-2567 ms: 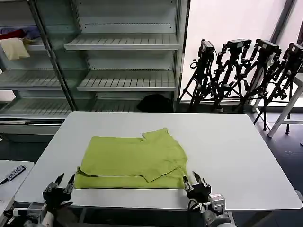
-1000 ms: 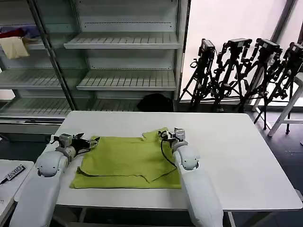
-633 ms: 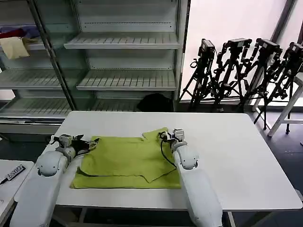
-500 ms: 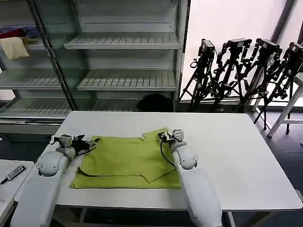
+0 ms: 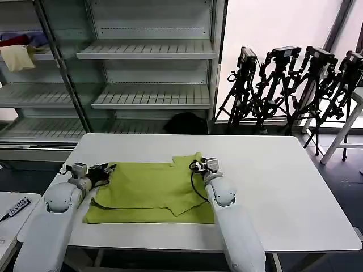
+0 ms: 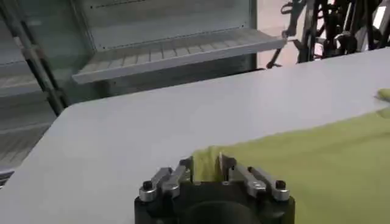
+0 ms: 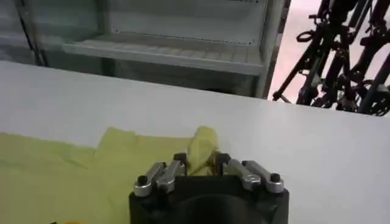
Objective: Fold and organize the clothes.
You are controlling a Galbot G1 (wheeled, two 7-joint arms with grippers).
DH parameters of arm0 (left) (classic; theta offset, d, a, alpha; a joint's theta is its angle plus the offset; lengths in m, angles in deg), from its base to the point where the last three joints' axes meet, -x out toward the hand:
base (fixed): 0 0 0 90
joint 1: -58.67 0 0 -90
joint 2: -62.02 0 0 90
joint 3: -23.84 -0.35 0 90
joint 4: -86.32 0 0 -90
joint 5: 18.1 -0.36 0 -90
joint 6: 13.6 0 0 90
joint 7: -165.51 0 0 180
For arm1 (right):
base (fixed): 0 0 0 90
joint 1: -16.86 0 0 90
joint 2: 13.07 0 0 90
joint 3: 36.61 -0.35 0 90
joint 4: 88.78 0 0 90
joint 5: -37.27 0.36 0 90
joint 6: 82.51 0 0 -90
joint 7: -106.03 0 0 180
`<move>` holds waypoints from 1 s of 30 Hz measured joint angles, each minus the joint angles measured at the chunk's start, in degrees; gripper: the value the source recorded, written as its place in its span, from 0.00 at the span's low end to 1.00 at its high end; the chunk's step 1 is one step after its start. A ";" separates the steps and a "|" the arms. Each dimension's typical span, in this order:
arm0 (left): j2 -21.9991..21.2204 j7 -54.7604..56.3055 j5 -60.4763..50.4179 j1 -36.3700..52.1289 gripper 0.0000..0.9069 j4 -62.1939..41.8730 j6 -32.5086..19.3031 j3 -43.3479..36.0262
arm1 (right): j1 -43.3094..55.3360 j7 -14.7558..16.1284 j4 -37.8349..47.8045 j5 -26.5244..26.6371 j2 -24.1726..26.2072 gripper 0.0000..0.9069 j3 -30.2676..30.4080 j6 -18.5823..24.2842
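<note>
The clothes are one lime-green T-shirt [image 5: 150, 190], lying partly folded on the white table [image 5: 272, 181]. My left gripper [image 5: 105, 168] is at its far left corner, and in the left wrist view the left gripper [image 6: 206, 167] is shut on a pinch of the green cloth [image 6: 317, 164]. My right gripper [image 5: 195, 164] sits at the far right sleeve. The right wrist view shows the right gripper [image 7: 201, 161] shut on a raised fold of the shirt [image 7: 55, 176]. No printed graphic shows on the side facing up.
Grey shelving [image 5: 150, 96] stands behind the table, with cream and red cloths [image 5: 17, 54] on an upper left shelf and a black bundle [image 5: 186, 123] on the floor. Camera tripods [image 5: 289, 85] stand at the back right. A low side table [image 5: 11, 209] is at my left.
Both arms moved from the table's near edge to the shirt's far edge. Each gripper took hold of the cloth there, and the far edge has shifted slightly away from me.
</note>
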 measured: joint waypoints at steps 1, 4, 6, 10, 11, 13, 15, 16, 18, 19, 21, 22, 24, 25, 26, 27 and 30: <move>-0.02 -0.12 0.01 -0.04 0.01 0.06 0.00 -0.01 | -0.13 0.07 -0.20 -0.01 0.00 0.00 0.00 -0.01; -0.20 -0.23 0.14 -0.07 0.01 0.18 0.03 0.00 | -0.49 0.11 -0.77 0.13 0.00 0.00 -0.09 -0.01; -0.30 -0.13 0.30 -0.07 0.00 0.35 0.01 0.03 | -0.75 0.06 -1.22 0.30 0.00 0.00 -0.16 -0.01; -0.40 0.38 1.05 -0.35 0.00 0.99 -0.02 0.46 | -1.45 -0.40 -2.82 1.33 0.01 0.00 -0.12 -0.01; -0.36 0.56 1.31 -0.47 0.00 1.20 -0.04 0.63 | -1.68 -0.47 -3.48 1.77 0.01 0.00 -0.05 -0.03; -0.08 0.83 2.05 -0.80 0.01 1.85 -0.06 1.11 | -2.15 -0.62 -4.85 2.42 0.01 0.00 0.22 -0.05; 0.28 0.99 2.94 -1.13 0.00 2.71 -0.09 1.71 | -2.84 -0.71 -6.43 3.13 0.01 0.00 0.45 -0.07; 0.47 0.98 3.43 -1.37 0.00 3.19 -0.08 1.99 | -3.21 -0.71 -7.19 3.33 0.01 0.00 0.45 -0.09; 0.79 0.94 4.36 -1.96 0.00 4.18 -0.08 2.61 | -4.03 -0.66 -8.90 3.86 0.01 0.00 0.51 -0.11; 1.00 0.89 4.83 -2.29 0.00 4.71 -0.10 2.92 | -4.49 -0.65 -9.74 4.10 0.01 0.00 0.58 -0.12; 1.43 0.77 5.75 -3.11 0.01 5.85 -0.30 3.69 | -5.68 -0.51 -11.61 4.50 0.01 0.00 0.68 -0.14; 1.59 0.71 6.15 -3.60 0.00 6.42 -0.37 4.04 | -6.29 -0.45 -12.49 4.71 0.01 0.00 0.72 -0.16; 1.82 0.56 7.12 -4.84 0.00 7.78 -0.53 4.88 | -7.70 -0.29 -14.58 5.10 0.03 0.00 0.79 -0.19; 1.86 0.48 7.56 -5.51 0.00 8.50 -0.62 5.32 | -8.49 -0.15 -15.60 5.29 0.24 0.00 0.81 -0.19; 1.88 0.38 8.02 -6.18 0.01 9.23 -0.67 5.76 | -9.27 -0.04 -16.64 5.32 0.66 0.00 0.81 -0.19; 1.89 0.27 8.54 -6.91 0.01 10.02 -0.71 6.23 | -10.19 0.05 -17.76 5.32 1.21 0.00 0.74 -0.19; 1.78 -0.04 9.81 -9.24 0.01 12.22 -0.83 7.63 | -12.80 0.50 -20.77 5.37 2.48 0.00 0.62 -0.19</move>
